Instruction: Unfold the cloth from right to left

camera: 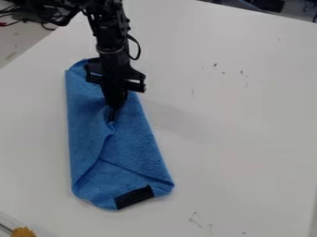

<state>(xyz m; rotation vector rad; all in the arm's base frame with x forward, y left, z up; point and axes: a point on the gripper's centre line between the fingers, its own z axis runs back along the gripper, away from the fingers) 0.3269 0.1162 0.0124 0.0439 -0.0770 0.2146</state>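
- what is seen nearest?
- a fuzzy orange thing (23, 232) at the near left corner. beyond it, a folded blue cloth (135, 143) is laid lengthwise on the smooth white table (241, 134), its near end marked by a black rectangular patch (134, 197).
- and farther back?
- a pucker of the cloth is pinched by the black two-finger gripper (112, 120).

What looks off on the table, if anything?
Dark marks on the white table, right of the cloth in view and near the bottom edge; possibly scuffs or dirt. The cloth's folds are uneven, puckered near the claw.
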